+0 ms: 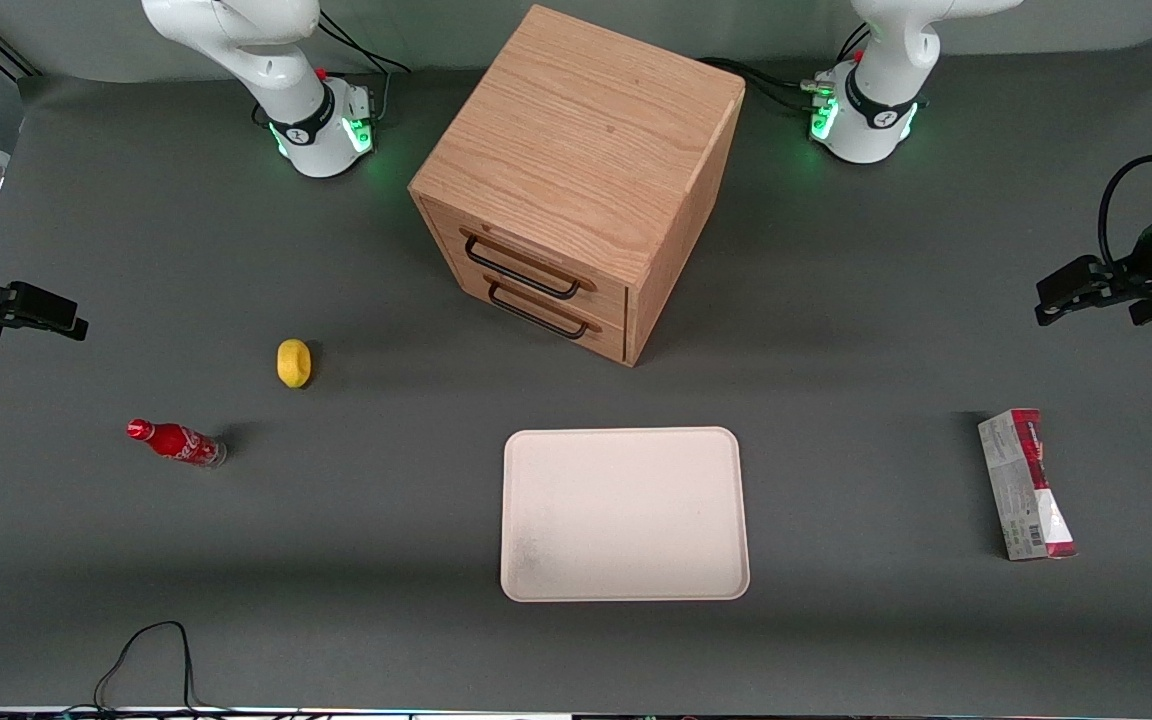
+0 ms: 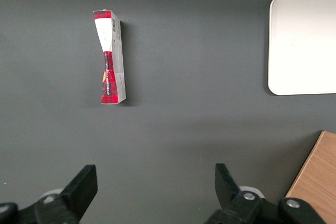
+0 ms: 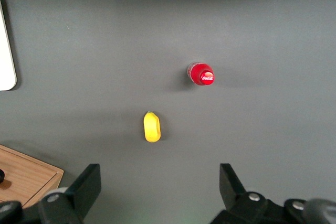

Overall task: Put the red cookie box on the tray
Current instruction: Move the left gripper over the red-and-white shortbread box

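End effector [image 2: 152,182] hangs wide open above the grey table [image 1: 836,640], near the red cookie box [image 1: 1026,485].

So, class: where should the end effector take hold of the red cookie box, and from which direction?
Probably from above, closing across the narrow width near the middle of the red cookie box. It lies flat and long on the table, apart from everything, so its long sides are free. The end effector hangs open above the table, farther from the front camera than the box. The tray waits bare.
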